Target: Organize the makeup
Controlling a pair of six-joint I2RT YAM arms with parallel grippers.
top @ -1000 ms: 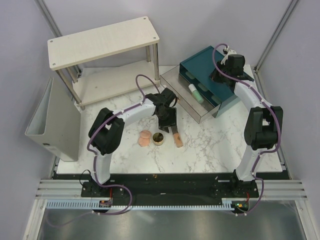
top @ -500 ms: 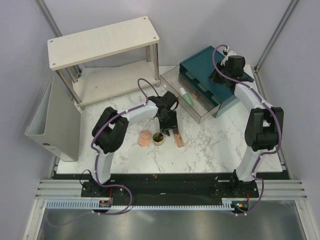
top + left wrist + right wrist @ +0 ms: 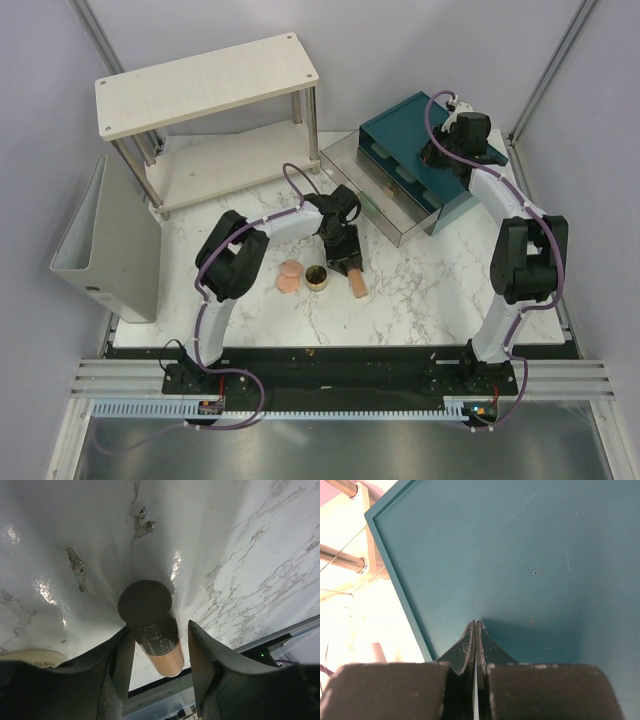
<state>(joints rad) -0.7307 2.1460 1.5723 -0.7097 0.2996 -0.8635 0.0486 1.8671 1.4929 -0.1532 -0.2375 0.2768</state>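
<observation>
Marble tabletop (image 3: 420,290) w/ sponge (image 3: 290,276), gold-rimmed pot (image 3: 317,278), peach tube (image 3: 357,285) (near centre), teal box (image 3: 400,125), wooden shelf (image 3: 205,85) at back

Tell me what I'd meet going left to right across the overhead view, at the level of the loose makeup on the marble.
Grey bin → peach-pink sponge → gold-rimmed pot → peach tube. The open drawer and the teal box sit further back than the tube, so both are left out.

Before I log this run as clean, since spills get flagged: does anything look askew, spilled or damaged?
Nothing spilled or damaged. The tube lies on its side on the table, between the open jaws of the left tool. The sponge and pot sit loose beside it, and the drawer of the box stands pulled out.
</observation>
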